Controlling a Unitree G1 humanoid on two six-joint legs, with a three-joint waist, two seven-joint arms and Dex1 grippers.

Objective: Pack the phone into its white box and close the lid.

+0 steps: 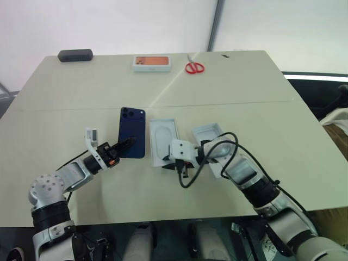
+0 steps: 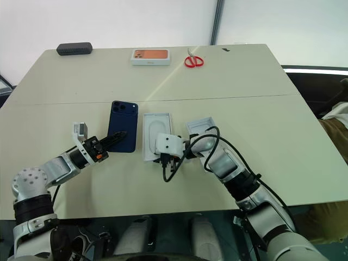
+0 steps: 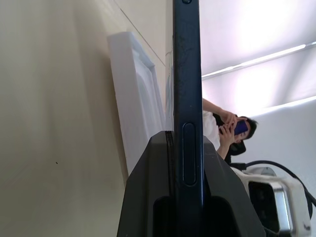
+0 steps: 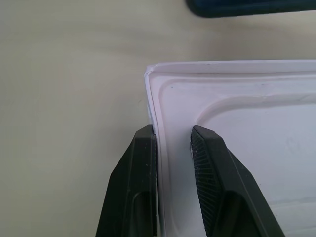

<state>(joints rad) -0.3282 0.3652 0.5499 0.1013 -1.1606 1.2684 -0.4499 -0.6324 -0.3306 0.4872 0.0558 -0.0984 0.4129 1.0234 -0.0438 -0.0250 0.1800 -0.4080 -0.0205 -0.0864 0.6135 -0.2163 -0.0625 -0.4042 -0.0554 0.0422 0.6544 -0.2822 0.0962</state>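
Phone (image 1: 132, 139) being pinched by left gripper (image 1: 126, 144); white box (image 1: 163, 141) edge being clamped by right gripper (image 4: 173, 143); next, phone likely to be lowered in.

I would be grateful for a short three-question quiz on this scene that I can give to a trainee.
1. True or false: the phone lies untouched, with both tools well away from it.
2. Fill in: at the far edge of the table, the white box with an orange picture lies between the black case and the red ___.
3. What does the right tool straddle?
A) the black case
B) a wall of the white tray with a rounded recess
C) the phone

Key:
1. False: the left tool grips it.
2. scissors
3. B
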